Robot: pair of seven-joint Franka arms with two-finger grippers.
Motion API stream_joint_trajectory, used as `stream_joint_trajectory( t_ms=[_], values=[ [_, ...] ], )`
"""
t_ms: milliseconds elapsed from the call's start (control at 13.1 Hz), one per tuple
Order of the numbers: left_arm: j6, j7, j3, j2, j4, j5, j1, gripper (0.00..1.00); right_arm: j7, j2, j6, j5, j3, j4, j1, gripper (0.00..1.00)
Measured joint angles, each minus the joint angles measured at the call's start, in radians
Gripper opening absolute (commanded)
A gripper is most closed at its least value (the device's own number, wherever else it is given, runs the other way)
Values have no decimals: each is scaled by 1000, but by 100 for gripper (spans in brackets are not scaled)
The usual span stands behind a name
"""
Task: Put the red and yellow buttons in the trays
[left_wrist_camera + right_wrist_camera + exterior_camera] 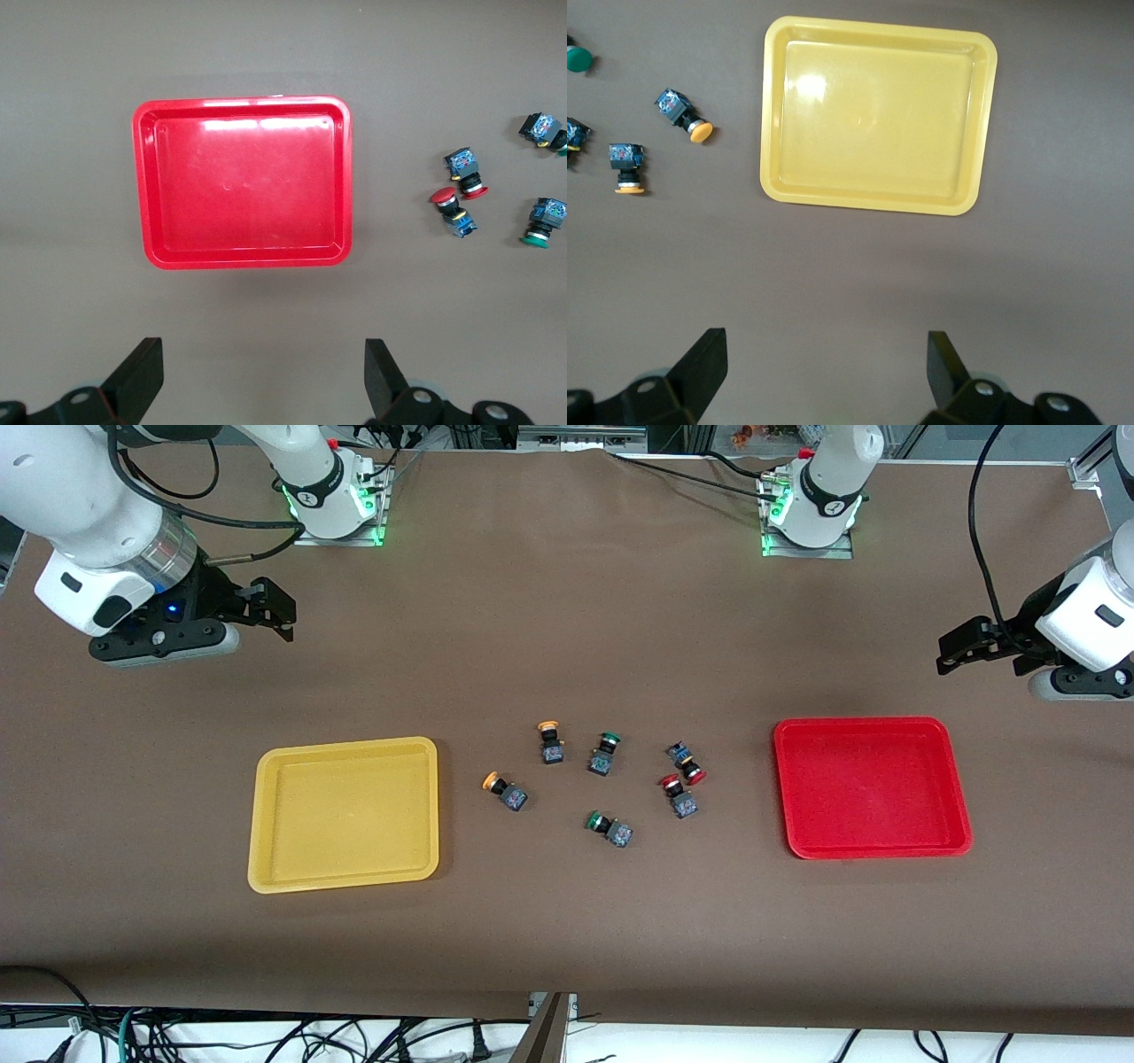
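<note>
The red tray (873,788) and the yellow tray (345,815) lie empty, with the buttons grouped between them. Two yellow buttons (549,742) (505,790) lie toward the yellow tray. Two red buttons (687,762) (678,794) lie close together toward the red tray. My left gripper (952,651) is open and empty over bare table beside the red tray (244,181). The left gripper (264,367) sees both red buttons (465,173) (452,211). My right gripper (279,613) is open and empty over bare table. The right gripper (826,363) sees the yellow tray (877,115) and both yellow buttons (682,113) (627,166).
Two green-capped buttons (604,753) (609,827) lie among the others in the middle of the brown table. Both show in the left wrist view, and a green cap (578,58) shows in the right wrist view. Cables hang below the table's front edge.
</note>
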Motion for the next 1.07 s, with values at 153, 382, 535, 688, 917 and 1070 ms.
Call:
stream_joint_trajectory(
  t_ms=[153, 382, 535, 688, 917, 1070],
  values=[
    [0, 1, -1, 0, 0, -3, -2, 100, 0, 1, -1, -7, 0, 1, 0, 100],
    [1, 1, -8, 14, -1, -58, -30, 100, 0, 21, 7, -12, 0, 2, 0, 100],
    [34, 1, -20, 67, -1, -86, -62, 100, 0, 36, 31, -13, -1, 6, -1, 100],
    [115, -14, -26, 177, 26, -88, -129, 100, 0, 43, 58, -13, -1, 20, -1, 100],
    [262, -101, -27, 371, 112, -88, -224, 100, 0, 43, 59, -13, -1, 36, -1, 100],
    [367, -117, -27, 463, 139, -87, -271, 100, 0, 44, 59, -13, -1, 46, -1, 100]
  ],
)
